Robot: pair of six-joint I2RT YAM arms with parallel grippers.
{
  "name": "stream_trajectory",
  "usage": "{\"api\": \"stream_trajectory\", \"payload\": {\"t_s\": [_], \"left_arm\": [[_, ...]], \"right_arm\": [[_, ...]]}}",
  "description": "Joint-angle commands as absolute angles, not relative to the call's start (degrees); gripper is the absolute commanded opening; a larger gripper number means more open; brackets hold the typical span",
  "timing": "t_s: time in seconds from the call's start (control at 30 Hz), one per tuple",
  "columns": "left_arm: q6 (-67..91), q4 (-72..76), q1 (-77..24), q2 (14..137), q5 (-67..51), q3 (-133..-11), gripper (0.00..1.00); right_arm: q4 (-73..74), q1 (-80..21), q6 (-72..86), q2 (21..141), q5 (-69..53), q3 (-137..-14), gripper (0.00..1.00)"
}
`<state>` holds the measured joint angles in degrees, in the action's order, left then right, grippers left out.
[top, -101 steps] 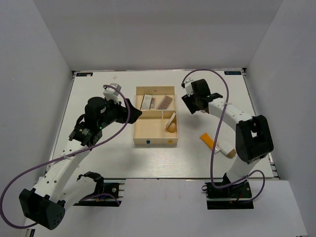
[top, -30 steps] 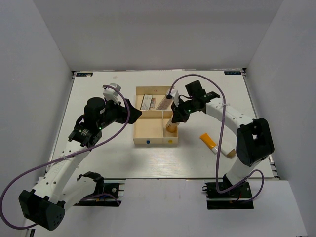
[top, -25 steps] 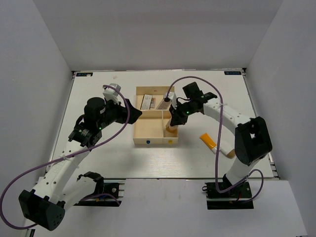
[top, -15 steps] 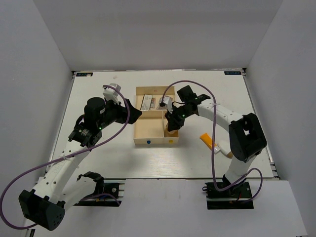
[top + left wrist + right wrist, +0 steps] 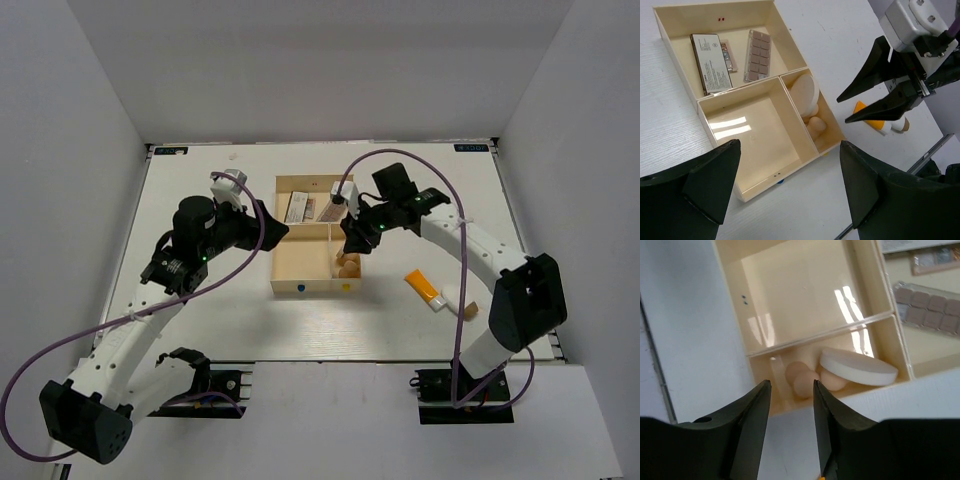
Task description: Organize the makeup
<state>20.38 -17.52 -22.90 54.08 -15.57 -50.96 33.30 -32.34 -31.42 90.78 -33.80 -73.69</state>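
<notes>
Since the right claw [image 5: 790, 387] hangs open and empty over the narrow compartment of the tray [image 5: 305, 287], where the peach sponges [image 5: 805, 384] lie against the cream pad [image 5: 857, 367], it should, in my judgement, rise straight clear of the walls before swinging to the orange tube [image 5: 421, 285] on the table [image 5: 400, 330]. Left claw [image 5: 789, 145]: open, empty, just beside the tray; best kept parked.

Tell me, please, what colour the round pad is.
Cream; the round pad shows best in the right wrist view.
</notes>
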Motion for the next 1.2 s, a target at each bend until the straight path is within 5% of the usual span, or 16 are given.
{"api": "stream_trajectory", "payload": {"t_s": [0.0, 0.27, 0.7, 1.17], "left_arm": [[20.0, -15.8, -23.1, 54.7, -18.0, -50.4, 0.9], [21.8, -10.5, -25.7, 62.8, -34.3, -53.0, 0.88], [18.6, -24.2, -39.4, 75.5, -12.9, -66.5, 0.87], [16.2, -23.6, -41.3, 68.2, -12.0, -60.7, 0.88]], "right_arm": [[31.0, -31.8, -28.1, 86.7, -26.5, -73.7, 0.45], [24.7, -27.5, -19.6, 74.5, -1.9, -63.3, 0.42], [28.4, -21.3, -21.8, 76.6, 4.7, -49.7, 0.73], [30.1, -17.3, -23.2, 81.5, 1.0, -48.6, 0.76]]}}
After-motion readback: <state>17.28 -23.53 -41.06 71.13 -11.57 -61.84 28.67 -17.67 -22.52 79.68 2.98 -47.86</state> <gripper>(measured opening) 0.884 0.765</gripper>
